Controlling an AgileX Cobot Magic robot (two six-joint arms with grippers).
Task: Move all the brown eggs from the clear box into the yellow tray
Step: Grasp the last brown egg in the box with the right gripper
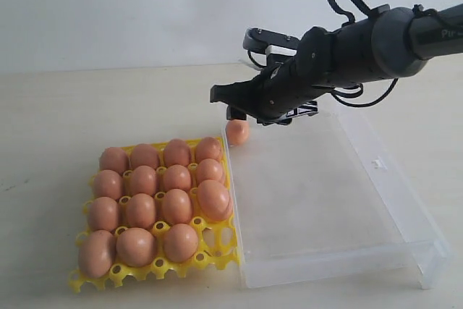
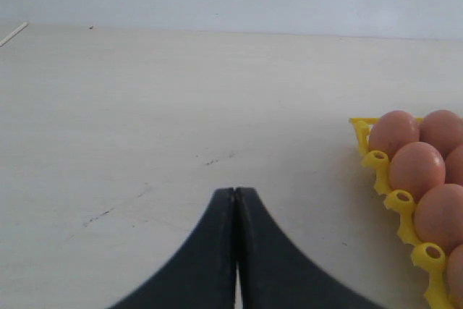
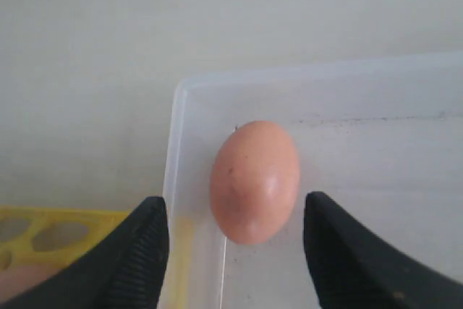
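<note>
On the pale table [image 1: 58,121], the clear box [image 1: 318,200] lies at right, its left wall just beside the yellow tray [image 1: 155,269]. The right gripper [image 3: 235,233] hangs over the box's far left corner with its fingers released, one on each side of the last brown egg [image 3: 255,181] and clear of it. Fifteen brown eggs [image 1: 176,205] fill the tray; the near right cup is vacant. The left gripper [image 2: 236,200] is clenched on nothing, well away from the tray.

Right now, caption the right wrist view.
Open right gripper straddles a brown egg in the clear box corner.
</note>
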